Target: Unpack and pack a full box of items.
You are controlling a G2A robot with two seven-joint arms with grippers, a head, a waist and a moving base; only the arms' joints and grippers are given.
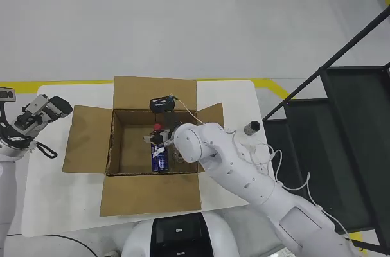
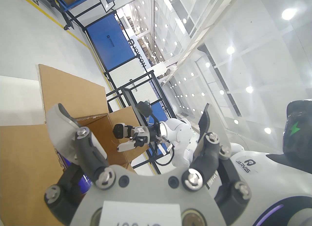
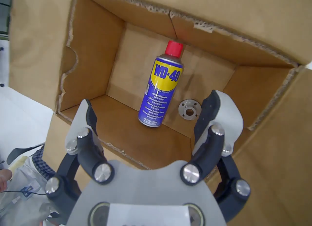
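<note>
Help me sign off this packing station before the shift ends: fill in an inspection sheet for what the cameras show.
Surface: white table, bearing an open cardboard box with flaps spread.
Job's things: spray can lying on its side in the box, metal flange flat on the box floor beside it.
Clutter: small grey cylinder near the table's right edge, outside the box.
Grippers: right gripper inside the box, fingers open, empty; left gripper by the table's left edge, fingers open, empty.
Cables: white cable along the right arm; black cable by the left arm.
Surroundings: black metal rack; yellow floor line.
</note>
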